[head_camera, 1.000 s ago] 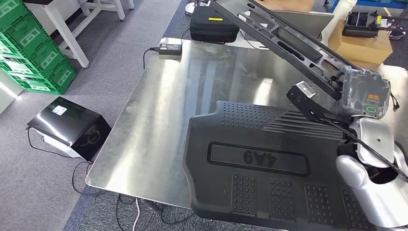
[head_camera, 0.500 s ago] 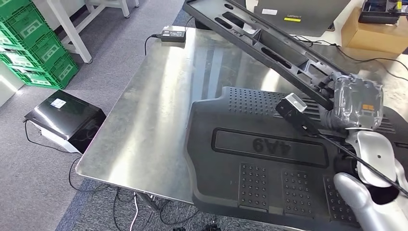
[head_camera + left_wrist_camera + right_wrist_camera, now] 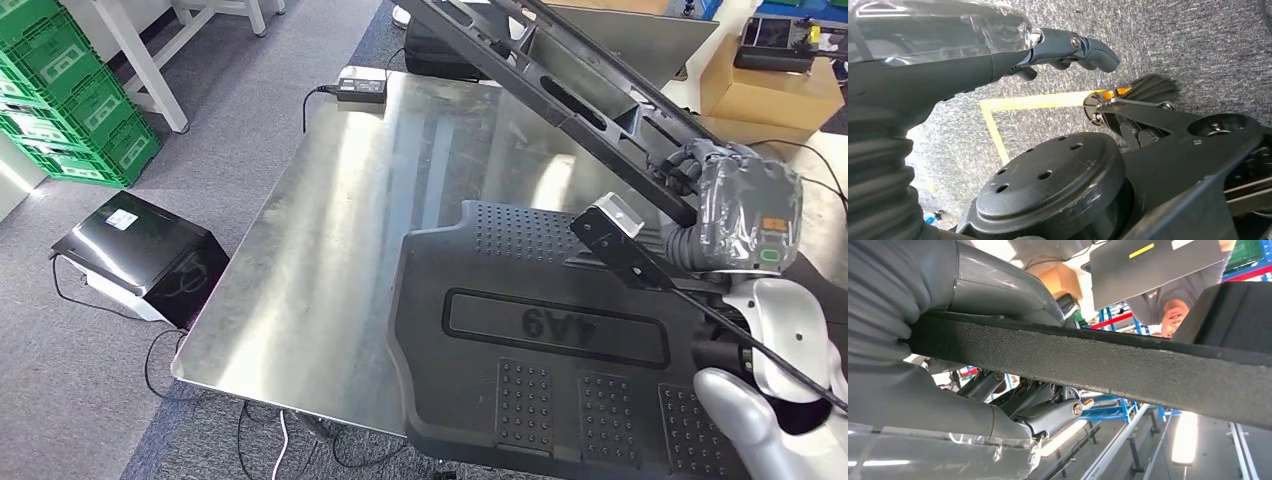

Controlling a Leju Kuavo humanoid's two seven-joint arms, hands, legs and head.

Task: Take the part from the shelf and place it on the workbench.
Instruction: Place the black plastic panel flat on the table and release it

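The right hand (image 3: 742, 205) gripped the long black plastic part (image 3: 560, 95) by its near end. The part slanted away to the far left, above the shiny metal counter (image 3: 330, 260). The left hand (image 3: 1068, 47) hung low with open fingers, holding nothing.

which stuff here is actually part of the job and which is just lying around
Job:
- long black part, held in the right hand
- metal workbench, where it goes

Lying about:
- big black panel marked 4A9 on the bench
- power adapter at the bench's far edge
- black box on the floor
- green crates
- cardboard box
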